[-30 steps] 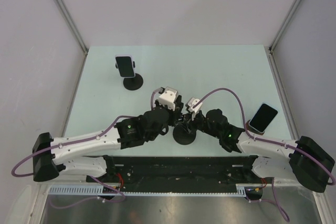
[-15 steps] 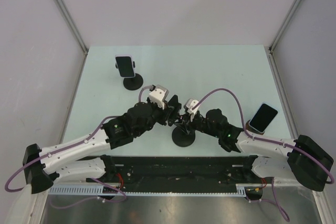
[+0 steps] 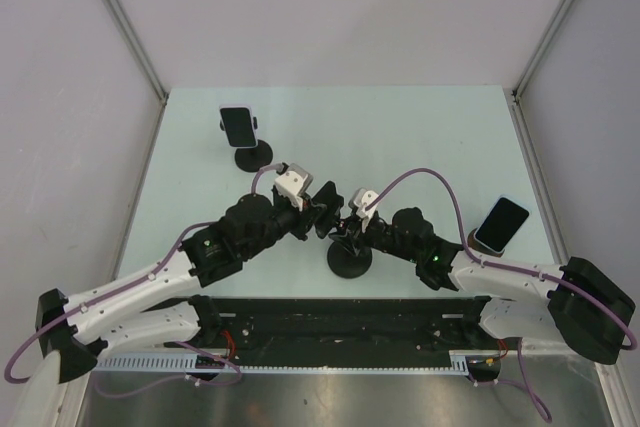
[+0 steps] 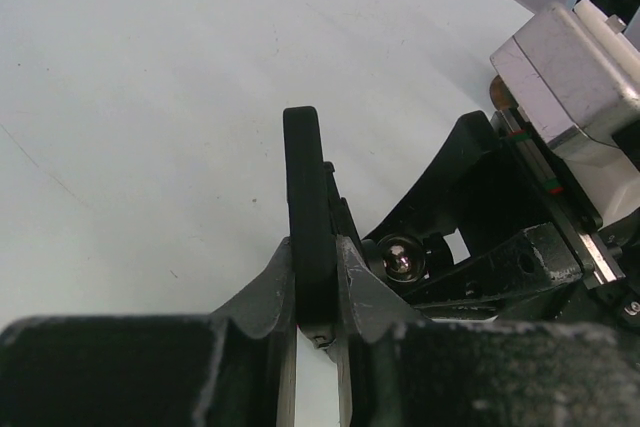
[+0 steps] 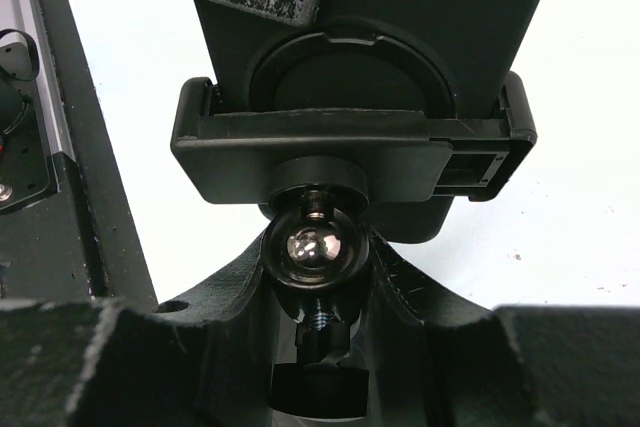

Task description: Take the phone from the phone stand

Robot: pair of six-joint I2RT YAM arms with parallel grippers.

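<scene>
Two arms meet mid-counter (image 3: 420, 137) from above, left end effector (image 3: 325, 218) and right end effector (image 3: 350, 231) at the phone stand (image 3: 350, 260). Left wrist: narrow fingers (image 4: 365, 287) clamp the black phone (image 4: 303, 197) edge-on. Right wrist: fingers pinch the stand's ball joint (image 5: 315, 247); the phone sits in the cradle (image 5: 350, 152).

The left arm (image 3: 150, 282) and right arm (image 3: 505, 272) reach inward, wrists nearly meeting. The left gripper (image 4: 317, 292) is clamped on the phone's (image 4: 305, 197) edge. The right gripper (image 5: 318, 292) pinches the stand's (image 5: 350, 157) neck under the ball joint.
</scene>
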